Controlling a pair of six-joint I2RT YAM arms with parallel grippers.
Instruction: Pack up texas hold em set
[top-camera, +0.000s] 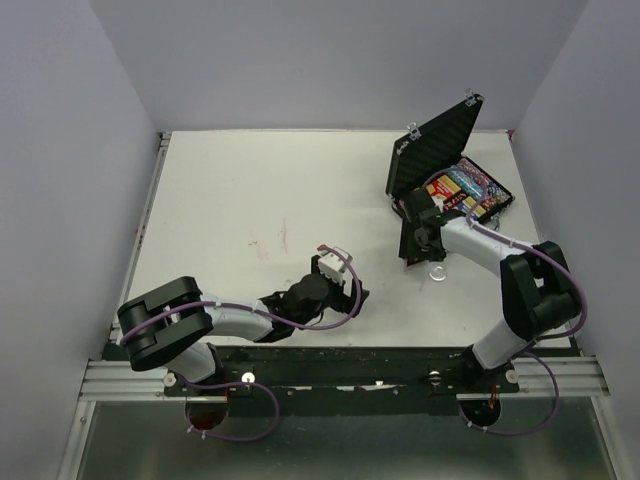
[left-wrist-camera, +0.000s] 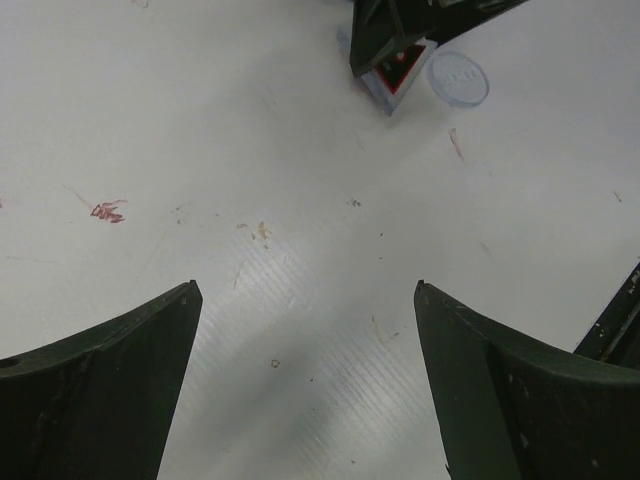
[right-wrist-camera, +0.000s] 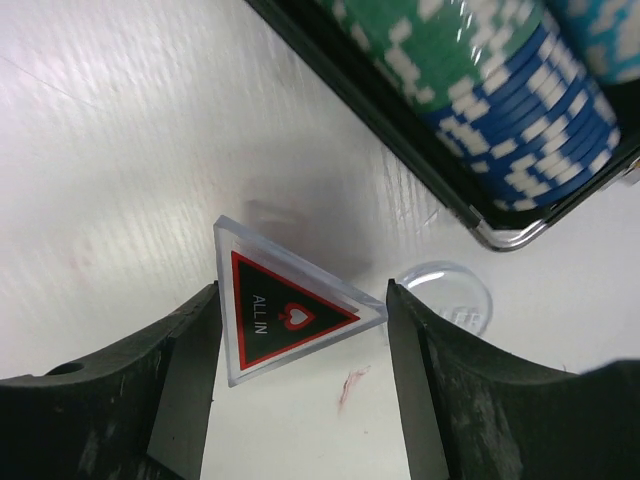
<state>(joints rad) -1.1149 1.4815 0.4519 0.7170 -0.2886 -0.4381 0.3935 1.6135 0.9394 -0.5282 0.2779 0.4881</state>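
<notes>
Black right fingers (right-wrist-camera: 185, 390), lowered to the table, straddle the triangular marker (right-wrist-camera: 285, 315).

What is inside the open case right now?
Rows of poker chips, green, blue and other colours. The right arm hides the left end of the case.

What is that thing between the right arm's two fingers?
The triangular ALL IN marker, its corners close to both right fingers, with the clear disc beside it. The right wrist view shows it.
</notes>
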